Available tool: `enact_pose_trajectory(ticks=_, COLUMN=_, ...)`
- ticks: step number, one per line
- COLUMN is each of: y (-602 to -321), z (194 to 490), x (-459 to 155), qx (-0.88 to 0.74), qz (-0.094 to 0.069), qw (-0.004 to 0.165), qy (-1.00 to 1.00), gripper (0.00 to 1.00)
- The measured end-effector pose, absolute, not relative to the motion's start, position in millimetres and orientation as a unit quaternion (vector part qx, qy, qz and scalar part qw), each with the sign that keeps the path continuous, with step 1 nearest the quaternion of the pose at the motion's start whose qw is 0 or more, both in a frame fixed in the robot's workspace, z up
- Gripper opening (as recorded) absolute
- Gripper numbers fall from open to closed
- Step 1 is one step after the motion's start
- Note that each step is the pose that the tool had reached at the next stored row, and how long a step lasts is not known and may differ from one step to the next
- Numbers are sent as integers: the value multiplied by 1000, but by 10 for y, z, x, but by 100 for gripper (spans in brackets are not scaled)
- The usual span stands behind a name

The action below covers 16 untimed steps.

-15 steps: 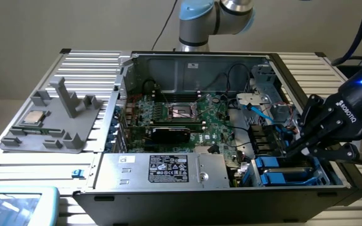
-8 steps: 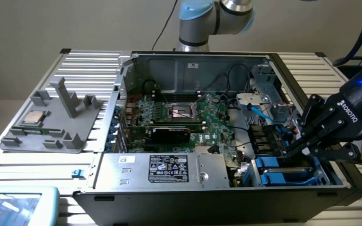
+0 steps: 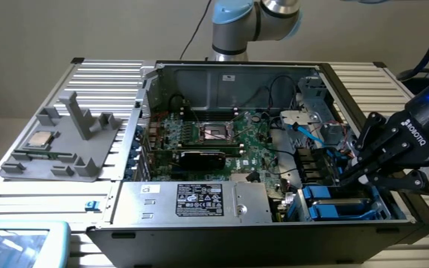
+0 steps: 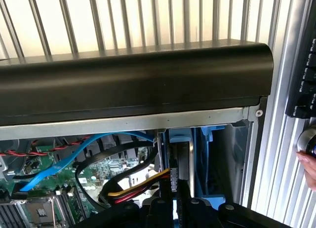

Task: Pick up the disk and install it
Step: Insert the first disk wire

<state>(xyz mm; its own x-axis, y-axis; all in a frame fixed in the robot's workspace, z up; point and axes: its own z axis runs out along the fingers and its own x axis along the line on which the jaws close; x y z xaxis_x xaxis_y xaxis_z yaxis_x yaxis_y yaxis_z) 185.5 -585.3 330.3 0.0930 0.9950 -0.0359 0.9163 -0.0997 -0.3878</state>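
Gripper (image 3: pixel 360 177) closed, down in the drive bay (image 3: pixel 341 204).
Your disk (image 4: pixel 181 161) sits slotted at five o'clock of the case (image 3: pixel 274 234); nearly installed.

I see even, soft room light; the slatted surface (image 4: pixel 123 18) glares white on my wrist view, and the case (image 3: pixel 222 145) interior sits dim.

I count one open case (image 3: pixel 274 223), one board (image 3: pixel 229 139), one supply box (image 3: pixel 199 201), one grey stand (image 3: pixel 65 142) with one chip (image 3: pixel 40 139), and my one gripper (image 3: pixel 360 176).
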Motion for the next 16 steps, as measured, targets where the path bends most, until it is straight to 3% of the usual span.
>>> enact_pose_trajectory(ticks=16, y=-5853, z=3290, x=1942, qx=-724, qz=162, qw=149, qy=-654, gripper=16)
